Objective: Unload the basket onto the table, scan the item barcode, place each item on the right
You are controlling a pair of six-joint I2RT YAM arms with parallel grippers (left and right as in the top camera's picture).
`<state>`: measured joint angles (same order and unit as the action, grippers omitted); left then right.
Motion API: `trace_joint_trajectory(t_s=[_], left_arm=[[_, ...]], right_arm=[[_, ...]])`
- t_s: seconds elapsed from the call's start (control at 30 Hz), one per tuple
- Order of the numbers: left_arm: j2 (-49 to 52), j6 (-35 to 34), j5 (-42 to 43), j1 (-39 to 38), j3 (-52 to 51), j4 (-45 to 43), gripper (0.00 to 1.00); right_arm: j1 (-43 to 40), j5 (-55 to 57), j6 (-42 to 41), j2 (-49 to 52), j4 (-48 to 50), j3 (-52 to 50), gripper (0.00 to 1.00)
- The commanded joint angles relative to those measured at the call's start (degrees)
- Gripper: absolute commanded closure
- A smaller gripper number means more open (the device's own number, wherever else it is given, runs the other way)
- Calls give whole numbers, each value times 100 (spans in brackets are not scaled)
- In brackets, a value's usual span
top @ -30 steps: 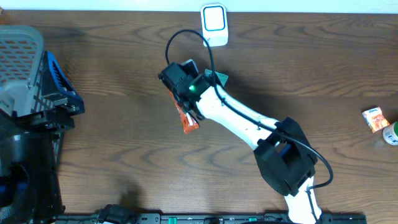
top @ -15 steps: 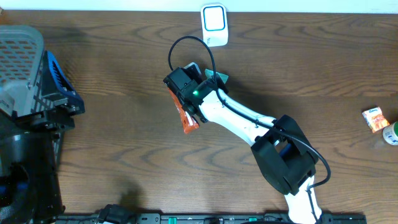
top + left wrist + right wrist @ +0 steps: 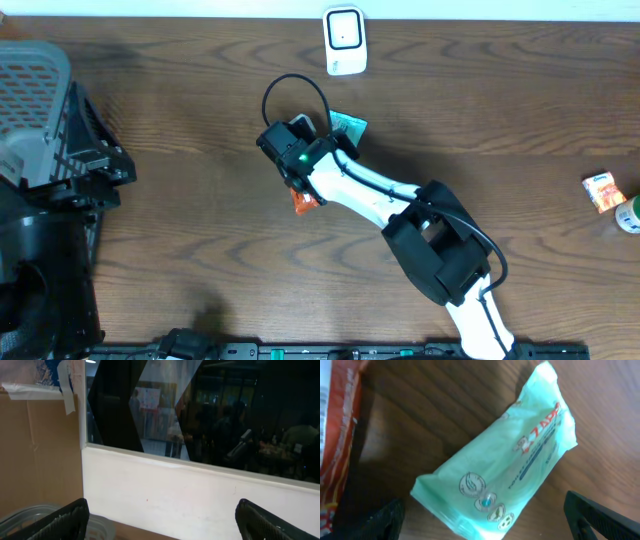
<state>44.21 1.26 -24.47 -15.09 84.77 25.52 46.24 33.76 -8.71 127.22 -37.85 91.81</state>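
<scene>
Below the right end effector [image 3: 485,510], jaws spread wide and empty, we list one green pack [image 3: 505,475] flat on the tabletop [image 3: 610,400], its long axis diagonal to the fingers, with an orange pack [image 3: 335,435] just beside. The left end effector [image 3: 162,520], likewise spread, is well apart. We find no barcode showing.

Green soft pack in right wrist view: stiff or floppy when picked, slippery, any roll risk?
The pale green soft plastic pack looks film-wrapped with wrinkles, so it will probably flex and sag. Its glossy surface may slip in a pinch. It lies flat on the brown wooden table, so rolling seems unlikely; a push would likely slide it.
</scene>
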Motion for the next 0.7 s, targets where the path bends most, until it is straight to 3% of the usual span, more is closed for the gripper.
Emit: trace_joint_trajectory(t_s=[0.0, 0.3, 0.5, 0.57, 0.6, 0.63, 0.67], left_arm=[[-9, -50, 2, 31, -17, -11, 7], [-9, -48, 2, 31, -17, 9, 7], [-9, -48, 2, 31, -17, 9, 7], [-9, -48, 2, 31, -17, 9, 7], [-9, -48, 2, 31, -17, 9, 7], [-9, -48, 2, 31, -17, 9, 7], [-9, -48, 2, 31, -17, 9, 6]], right_arm=[[-7, 87, 223, 514, 72, -81, 1], [-107, 345, 487, 846, 378, -81, 3], [-356, 22, 216, 918, 201, -87, 24], [-448, -232, 138, 946, 157, -85, 37], [-492, -334, 81, 955, 120, -85, 51], [-529, -400, -17, 957, 61, -85, 72], [-551, -413, -146, 957, 0, -85, 83]])
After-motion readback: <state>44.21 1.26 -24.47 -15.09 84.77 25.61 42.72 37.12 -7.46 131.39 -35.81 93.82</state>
